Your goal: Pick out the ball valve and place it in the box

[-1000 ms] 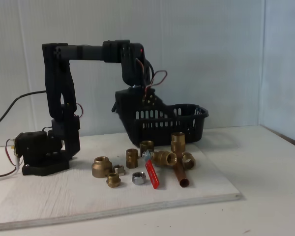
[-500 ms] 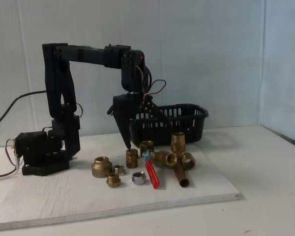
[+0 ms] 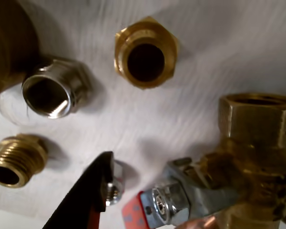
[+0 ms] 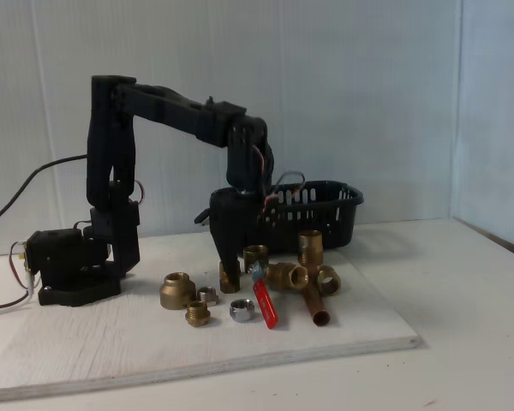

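Gripper lowered among brass fittings, just left of the ball valve; it is open, but how wide, and whether its fingers are moving, cannot be judged.
Valve's red lever runs lengthwise toward the board's front edge, brass body behind; black box stands beyond the board's back edge.

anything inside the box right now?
In the fixed view, daylight shows through the side slots of the box and nothing rises above its rim. Its floor is hidden by the wall, and its left end by the gripper, so low items cannot be ruled out.
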